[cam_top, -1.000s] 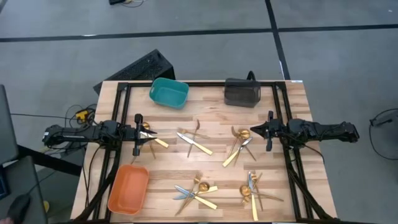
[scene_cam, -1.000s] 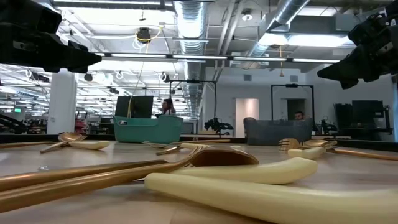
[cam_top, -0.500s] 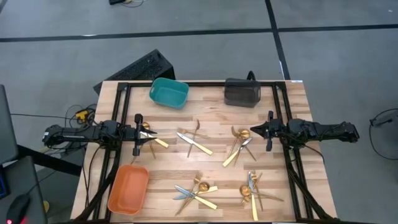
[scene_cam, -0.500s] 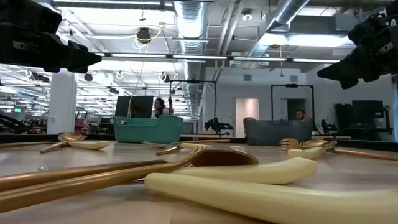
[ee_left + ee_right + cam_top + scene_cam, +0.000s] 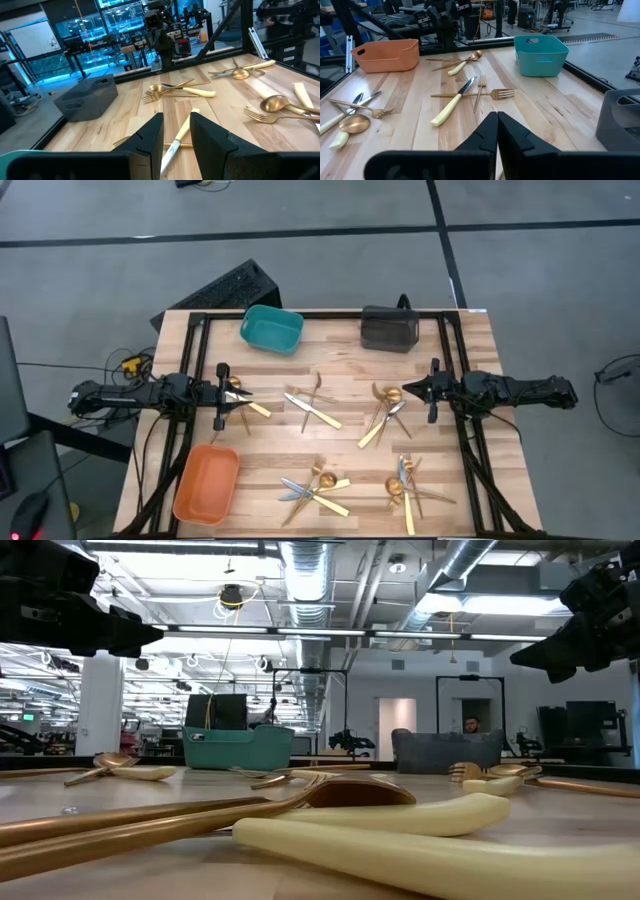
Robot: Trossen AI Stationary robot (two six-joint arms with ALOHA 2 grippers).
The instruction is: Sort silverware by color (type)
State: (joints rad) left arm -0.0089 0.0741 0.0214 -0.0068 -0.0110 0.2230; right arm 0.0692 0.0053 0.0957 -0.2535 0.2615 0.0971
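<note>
Silverware [image 5: 318, 408] is lying in loose clusters across the wooden table [image 5: 470, 340]: one crossed knife-and-fork pile at the frame's centre, another [image 5: 385, 412] just right of centre, two more piles [image 5: 315, 488] along the bottom edge, and a spoon and pale handle [image 5: 240, 398] at centre left. None of it is sitting in a bin.

At the left edge the left gripper [image 5: 232, 396] is hanging over that spoon and handle, its fingers [image 5: 150, 137] standing slightly apart with nothing between them. Through the gap in its wrist view a knife [image 5: 175, 145] is showing on the wood below.

On the right the right gripper [image 5: 407, 391] is hovering just beside the gold spoon at the top of the right-of-centre pile, its fingers [image 5: 487, 132] pressed together and carrying nothing.

A teal bin [image 5: 272, 329] is sitting at upper centre left, a grey bin [image 5: 389, 328] at upper centre right, and an orange bin [image 5: 207, 483] at lower left. From table height, pale handles [image 5: 400, 825] are filling the foreground.
</note>
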